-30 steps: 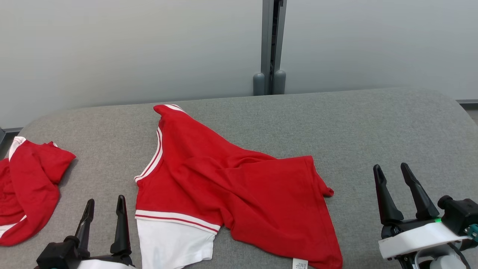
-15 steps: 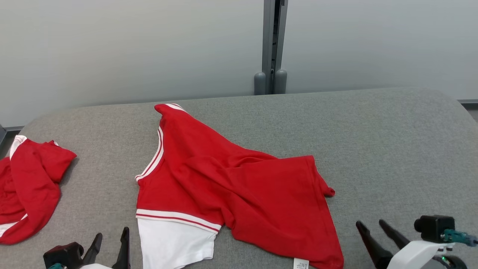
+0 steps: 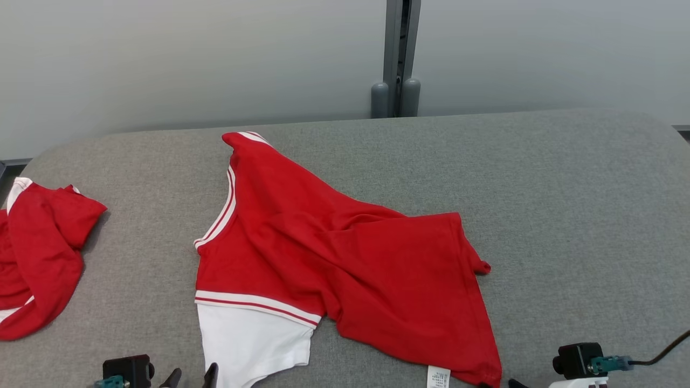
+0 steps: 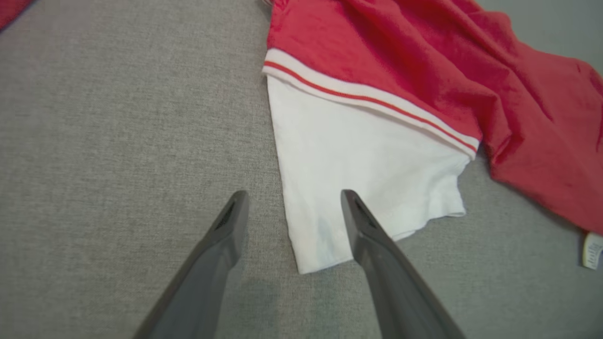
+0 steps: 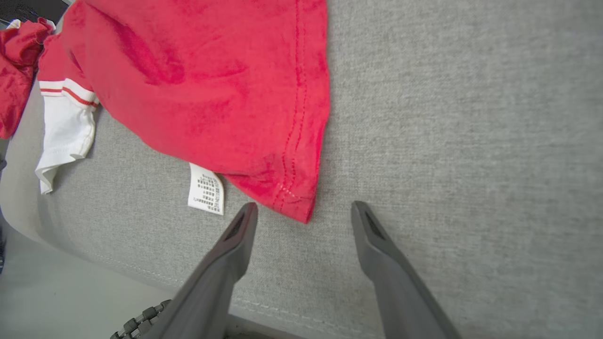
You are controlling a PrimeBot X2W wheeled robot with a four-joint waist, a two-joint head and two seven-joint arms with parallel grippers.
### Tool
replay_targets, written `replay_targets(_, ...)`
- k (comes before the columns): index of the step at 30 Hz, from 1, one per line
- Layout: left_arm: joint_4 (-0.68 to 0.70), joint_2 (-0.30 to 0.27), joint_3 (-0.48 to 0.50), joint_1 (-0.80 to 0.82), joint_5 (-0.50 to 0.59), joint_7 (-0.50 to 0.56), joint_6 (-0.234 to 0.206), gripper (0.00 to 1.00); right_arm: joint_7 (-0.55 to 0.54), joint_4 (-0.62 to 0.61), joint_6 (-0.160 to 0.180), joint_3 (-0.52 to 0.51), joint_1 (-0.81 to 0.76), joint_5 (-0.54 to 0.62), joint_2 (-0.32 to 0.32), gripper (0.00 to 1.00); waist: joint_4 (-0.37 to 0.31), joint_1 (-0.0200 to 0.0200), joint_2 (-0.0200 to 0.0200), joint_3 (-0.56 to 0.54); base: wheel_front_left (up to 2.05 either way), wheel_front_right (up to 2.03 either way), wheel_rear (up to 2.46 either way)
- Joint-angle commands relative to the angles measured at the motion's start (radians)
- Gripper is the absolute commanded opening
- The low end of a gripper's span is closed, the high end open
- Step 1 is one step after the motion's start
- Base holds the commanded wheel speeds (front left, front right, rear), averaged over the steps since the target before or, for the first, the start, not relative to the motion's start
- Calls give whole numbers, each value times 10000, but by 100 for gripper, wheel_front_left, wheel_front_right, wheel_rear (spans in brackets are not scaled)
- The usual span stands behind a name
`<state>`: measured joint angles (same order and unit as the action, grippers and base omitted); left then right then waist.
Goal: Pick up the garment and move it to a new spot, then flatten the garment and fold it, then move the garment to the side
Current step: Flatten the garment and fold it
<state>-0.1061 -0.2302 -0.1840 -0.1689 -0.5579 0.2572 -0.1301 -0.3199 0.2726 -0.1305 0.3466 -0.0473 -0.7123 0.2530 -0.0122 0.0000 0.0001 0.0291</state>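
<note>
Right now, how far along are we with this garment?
Nothing looks done: the garment lies rumpled, unfolded on the grey surface. In hand: the left gripper, open, points at the white sleeve corner; the right gripper, open, points at the hem corner. Left: grasp, flatten, fold, move aside.

Your garment [image 3: 334, 258] is a red shirt with white-and-red striped trim. It lies rumpled and unfolded near the middle of the grey tabletop [image 3: 566, 188]. Its white sleeve [image 3: 253, 339] lies flat, pointing toward the near edge. Creases run diagonally across the red body. By the near right hem corner you can see a small white care label [image 3: 437, 376] sticking out.
</note>
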Motion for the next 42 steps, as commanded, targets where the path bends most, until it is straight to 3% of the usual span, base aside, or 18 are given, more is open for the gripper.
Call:
replay_targets(1, -169, -61, -55, 303, -110, 127, 151, 100, 44, 119, -5, 82, 218, -15, -29, 100, 26, 0, -1, 139, 0, 0, 0)
replay_targets(20, -1939, 227, -865, 970, -664, 1244, 968, 100, 123, 1075, -2, 597, 929, 119, -504, 97, 2, 0, -1, 534, 0, 0, 0)
replay_targets(21, -1905, 244, -917, 949, -689, 1306, 1018, 93, 136, 1100, -2, 633, 937, 91, -513, 83, 15, 0, -1, 535, 0, 0, 0)
replay_targets(22, -1866, 236, -939, 942, -721, 1340, 1049, 67, 157, 1109, -4, 682, 958, 67, -516, 47, 29, 0, -1, 539, 0, 0, 0)
replay_targets(23, -1838, 203, -946, 970, -724, 1327, 1114, 39, 210, 1112, -5, 724, 990, 70, -510, 33, 45, 0, -1, 545, 0, 0, 0)
replay_targets(24, -1815, 181, -945, 1011, -711, 1256, 1120, 0, 239, 1125, -7, 752, 1016, 87, -495, 7, 60, 0, -1, 548, 0, 0, 0)
replay_targets(25, -1824, 170, -948, 1032, -713, 1237, 1145, 0, 298, 1142, -5, 771, 1038, 87, -486, 0, 72, 0, -1, 542, 0, 0, 0)
replay_targets(34, -1607, -40, -721, 1075, -768, 797, 1194, 0, 717, 945, -4, 814, 1177, -190, -229, 0, 101, 0, -1, 360, 0, 0, 0)
replay_targets(42, -237, -336, -505, 1091, -838, 686, 1261, 0, 1397, -293, -5, 552, 1301, -936, 144, 0, 98, 0, -1, 181, 0, 0, 0)
